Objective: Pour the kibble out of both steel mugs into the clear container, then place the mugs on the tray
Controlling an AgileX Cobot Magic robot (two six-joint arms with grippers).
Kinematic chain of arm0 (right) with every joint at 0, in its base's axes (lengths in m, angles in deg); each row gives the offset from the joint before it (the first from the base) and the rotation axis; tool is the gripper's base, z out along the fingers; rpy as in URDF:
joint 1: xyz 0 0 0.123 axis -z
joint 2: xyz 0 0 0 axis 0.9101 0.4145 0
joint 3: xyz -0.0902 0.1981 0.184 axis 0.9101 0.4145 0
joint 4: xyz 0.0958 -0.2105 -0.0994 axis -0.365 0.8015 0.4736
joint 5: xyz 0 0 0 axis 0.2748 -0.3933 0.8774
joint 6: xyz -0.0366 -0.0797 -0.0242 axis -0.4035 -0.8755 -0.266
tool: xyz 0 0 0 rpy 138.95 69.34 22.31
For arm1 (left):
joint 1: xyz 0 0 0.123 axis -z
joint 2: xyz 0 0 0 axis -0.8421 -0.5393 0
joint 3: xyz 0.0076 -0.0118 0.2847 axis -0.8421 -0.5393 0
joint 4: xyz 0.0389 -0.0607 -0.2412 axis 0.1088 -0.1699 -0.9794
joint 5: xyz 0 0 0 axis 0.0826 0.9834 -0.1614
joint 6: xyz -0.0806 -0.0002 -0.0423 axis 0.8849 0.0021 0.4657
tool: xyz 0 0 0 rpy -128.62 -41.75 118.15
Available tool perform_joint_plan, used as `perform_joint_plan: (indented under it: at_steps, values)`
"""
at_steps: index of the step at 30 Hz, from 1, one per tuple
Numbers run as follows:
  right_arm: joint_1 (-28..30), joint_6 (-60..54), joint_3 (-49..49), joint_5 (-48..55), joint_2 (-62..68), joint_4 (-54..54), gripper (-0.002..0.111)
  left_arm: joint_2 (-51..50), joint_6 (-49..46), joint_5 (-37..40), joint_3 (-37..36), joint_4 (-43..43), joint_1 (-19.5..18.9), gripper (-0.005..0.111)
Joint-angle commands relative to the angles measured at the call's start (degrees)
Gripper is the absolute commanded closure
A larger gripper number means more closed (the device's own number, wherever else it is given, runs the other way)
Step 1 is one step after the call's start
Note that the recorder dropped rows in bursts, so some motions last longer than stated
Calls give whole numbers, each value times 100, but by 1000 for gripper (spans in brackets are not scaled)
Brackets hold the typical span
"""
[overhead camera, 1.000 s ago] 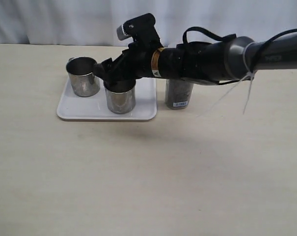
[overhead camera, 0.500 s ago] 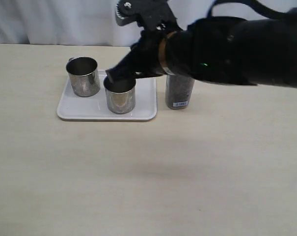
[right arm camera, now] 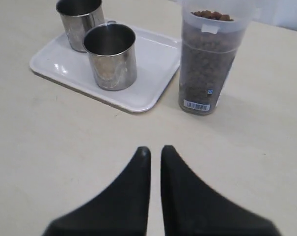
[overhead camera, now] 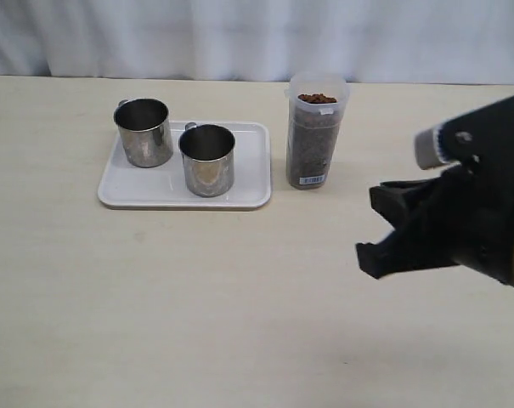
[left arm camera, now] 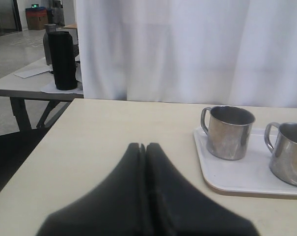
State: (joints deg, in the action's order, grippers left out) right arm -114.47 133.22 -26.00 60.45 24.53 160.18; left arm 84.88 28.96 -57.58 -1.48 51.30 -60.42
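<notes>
The right gripper [right arm camera: 155,149] is shown with its two black fingers [right arm camera: 133,196] drawn almost together. A thin slit is left between them and nothing is held. It is poised above the bare tabletop [overhead camera: 197,297], at the right of the exterior view and well apart from everything on the table. Its tips are pointed towards the tray [overhead camera: 250,192] and the clear container [overhead camera: 314,144].

The left gripper [left arm camera: 146,146] is seen only from its own wrist camera. Its fingers are pressed flat against each other, with nothing between them. It is held over the table to the side of the tray, apart from it.

The clear container is stood upright on the table just beside the tray's right edge, not touching it as far as can be judged. It is filled nearly to the rim with kibble [overhead camera: 316,99], and a small white label [overhead camera: 312,179] is seen near its base.

Both mugs are set upright on the white tray. The front steel mug [overhead camera: 207,161] is placed near the tray's middle, and bare steel is shown inside it. The back steel mug [overhead camera: 143,132] is placed at the tray's far left corner, close beside the other. A looped handle is seen on each in the left wrist view.

A white curtain [overhead camera: 240,34] is hung behind the table.
</notes>
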Motion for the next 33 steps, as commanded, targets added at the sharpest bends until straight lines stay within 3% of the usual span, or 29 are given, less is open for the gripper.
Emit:
perform_joint_plan:
  at_steps: [1,12,14,16,19,22,24,25,28,33]
  values:
    - [26,42,471,23,-924,-1,102,14,8,-56,-19,-40,46,107]
    - [64,42,594,23,-2429,-1,102,14,8,-100,-19,-18,46,107]
    - [544,42,628,-520,-2964,-1,102,14,8,-100,-19,-18,46,107]
    - [1383,42,719,-1212,-3661,-1,102,14,8,-100,-19,-18,46,107]
    - [3067,42,831,-1642,-4739,-1,102,14,8,-100,-19,-18,46,107]
    - [3898,42,831,-1333,-5567,-1,102,14,8,-100,-19,-18,46,107]
    - [4056,42,930,-1333,-5694,-1,102,14,8,-100,-19,-18,46,107]
    - [4055,42,1007,-1333,-5694,-387,102,14,8,-100,-19,-18,46,107]
    - [4013,42,1462,-1385,-5694,-3393,102,14,8,-98,-19,-18,46,107]
    - [4013,42,2272,-1609,-5694,-4878,102,14,8,-68,-19,-34,46,107]
